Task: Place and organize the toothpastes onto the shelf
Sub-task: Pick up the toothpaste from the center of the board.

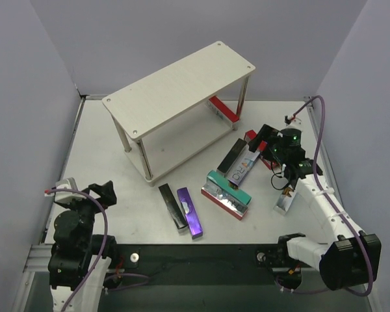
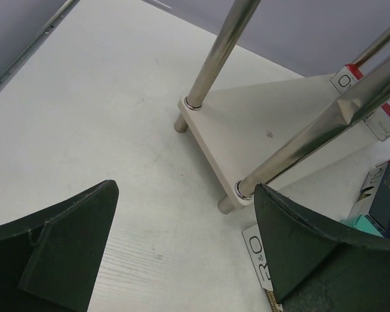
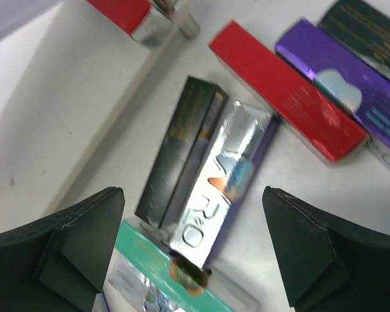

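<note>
Most of the toothpastes lie loose at right-centre of the top view, jumbled and partly overlapping, so they look unsorted. One red carton (image 1: 224, 109) already lies on the lower board of the shelf (image 1: 182, 84) at upper centre. The right gripper (image 3: 192, 201) hovers with fingers wide apart over a silver-faced carton (image 3: 227, 156) that lies against a black carton (image 3: 182, 146), probably lining up a pick. The left gripper (image 1: 99, 194), at lower left, is spread too and holds nothing. The white table (image 1: 117, 162) sits between plain grey-violet walls (image 1: 182, 26).
</note>
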Controlling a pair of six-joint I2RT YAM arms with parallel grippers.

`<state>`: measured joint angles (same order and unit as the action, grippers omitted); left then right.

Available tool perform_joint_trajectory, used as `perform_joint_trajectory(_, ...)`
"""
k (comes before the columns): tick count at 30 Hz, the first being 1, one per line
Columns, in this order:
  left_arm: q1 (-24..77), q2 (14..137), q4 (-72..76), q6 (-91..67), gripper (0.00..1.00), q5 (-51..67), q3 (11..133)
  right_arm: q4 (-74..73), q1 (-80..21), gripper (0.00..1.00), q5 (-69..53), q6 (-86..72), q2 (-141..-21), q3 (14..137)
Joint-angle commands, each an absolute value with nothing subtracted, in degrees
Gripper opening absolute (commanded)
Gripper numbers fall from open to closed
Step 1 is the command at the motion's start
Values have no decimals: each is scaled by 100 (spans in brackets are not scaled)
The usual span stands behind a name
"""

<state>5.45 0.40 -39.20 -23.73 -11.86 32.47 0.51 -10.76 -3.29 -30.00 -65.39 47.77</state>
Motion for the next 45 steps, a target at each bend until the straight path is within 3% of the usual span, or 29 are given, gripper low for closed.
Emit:
perform_joint_trajectory(1,703,-677,-3604,-2312,97,-1090,3296,-1535,-1055,93,-614,-2847,-5925,4501)
perform_joint_trajectory(7,905,-668,-3490,-2250,97,-914,3252,-2292,-1300,92,-1520,-3058,-5239,3920)
perform_joint_trajectory(15,1002,-607,-3182,-2030,97,-344,3173,-2751,-2741,92,-730,-3770,-4834,3613)
perform_joint_trajectory(23,1002,-194,-2655,-1574,97,1428,3120,-2813,-3463,92,-352,-3973,-5018,3656)
perform_joint_trajectory(30,1037,650,-1585,-1099,97,2995,3103,-2918,-3603,91,720,-4025,-4738,3893)
perform_joint_trajectory(40,1212,1809,-598,-853,98,3471,3278,-2900,-3621,92,1757,-3454,-4219,4184)
perform_joint_trajectory(45,2037,3539,-694,-353,97,3428,4208,-2900,-3604,92,1933,-3375,-3850,4105)
